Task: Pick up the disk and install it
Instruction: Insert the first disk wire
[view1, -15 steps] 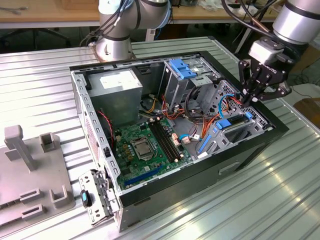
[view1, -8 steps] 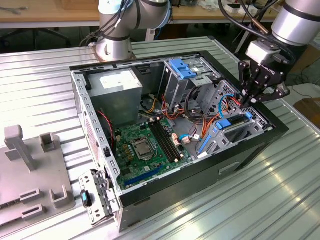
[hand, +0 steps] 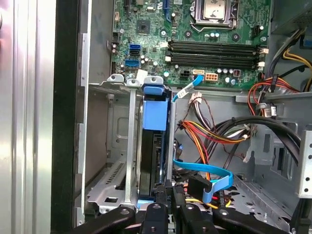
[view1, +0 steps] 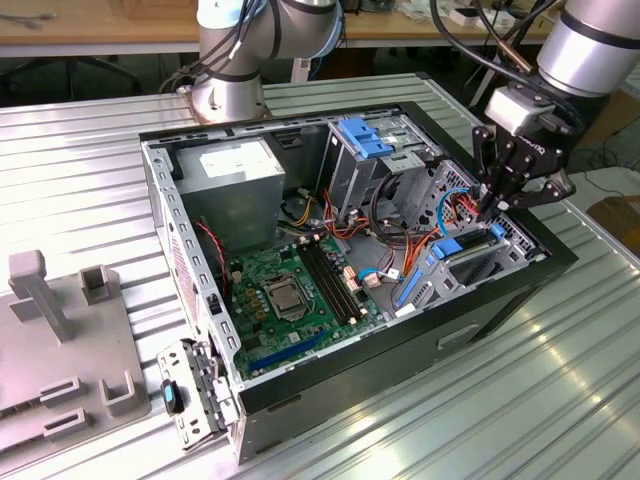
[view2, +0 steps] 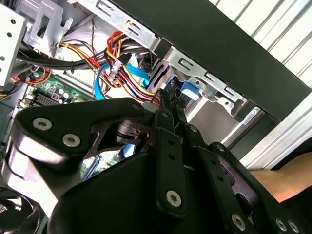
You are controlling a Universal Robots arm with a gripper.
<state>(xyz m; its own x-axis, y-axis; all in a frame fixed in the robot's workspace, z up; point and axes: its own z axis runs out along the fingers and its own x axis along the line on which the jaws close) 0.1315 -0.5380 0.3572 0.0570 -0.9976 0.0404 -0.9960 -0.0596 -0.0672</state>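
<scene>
Ribbed metal plates make the work table point(view1: 90, 150), and on it lies an open computer case point(view1: 300, 395) with its side cover off.

Starting from the fingers point(hand: 157, 214): in the first wrist view they stand close together at the near end of the disk point(hand: 155, 161), and they seem to pinch its edge, so I judge the gripper point(view1: 492, 205) is closed on the disk. The disk stands on its thin edge inside the metal drive cage point(hand: 105, 190), between the cage's upright rails, with its blue end tab point(hand: 155, 90) at the far end, toward the green board point(hand: 214, 48). In the exterior view the gripper hangs over the case corner on the exterior view's right, just above the cage.

To do this step well, I think the disk should be kept parallel to the rails and pressed straight along them, not tilted, until the blue carrier sits fully in the cage. Beside the cage run a flat blue cable point(hand: 214, 175) and a bundle of coloured wires point(hand: 219, 131). They lie near the fingers, so a sideways drift could catch them. A slow, straight push looks safest.
</scene>
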